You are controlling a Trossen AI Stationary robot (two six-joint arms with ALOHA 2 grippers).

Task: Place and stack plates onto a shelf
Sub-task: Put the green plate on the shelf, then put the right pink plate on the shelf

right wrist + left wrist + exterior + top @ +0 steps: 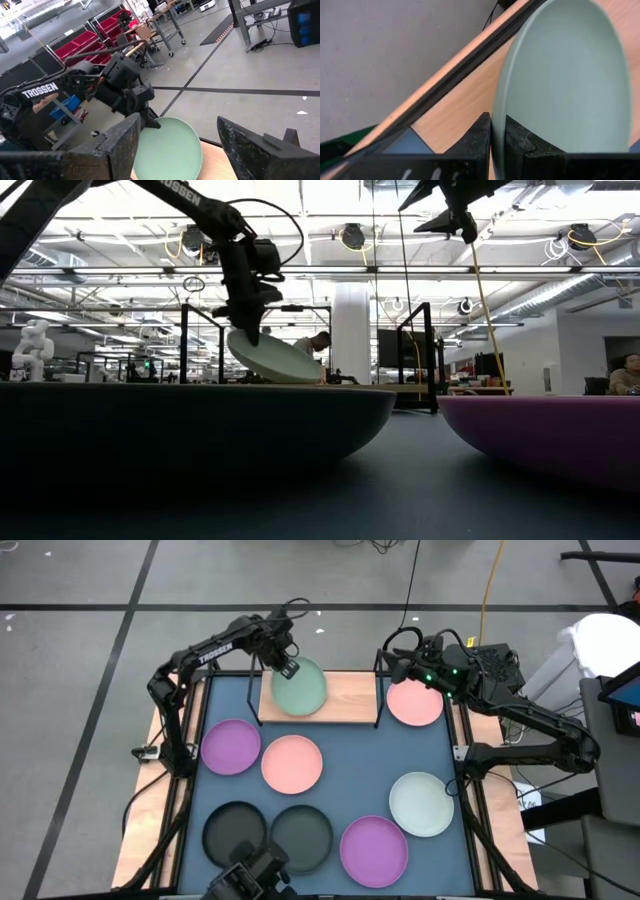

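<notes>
**Green plate held tilted over the shelf**

The shelf (345,700) stands at the middle of the worktop's far edge. Above its left half, the green plate (299,686) slants, gripped rim highest, lowest edge near the board. The left gripper (288,667) pinches that rim. The right gripper (175,137) hovers, jaws spread.

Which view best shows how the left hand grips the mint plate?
The left wrist view: the left hand pinches the mint plate by its rim, over the shelf. The high view shows placement only; the low view shows the plate tilted; the right wrist view sees it from afar.
</notes>
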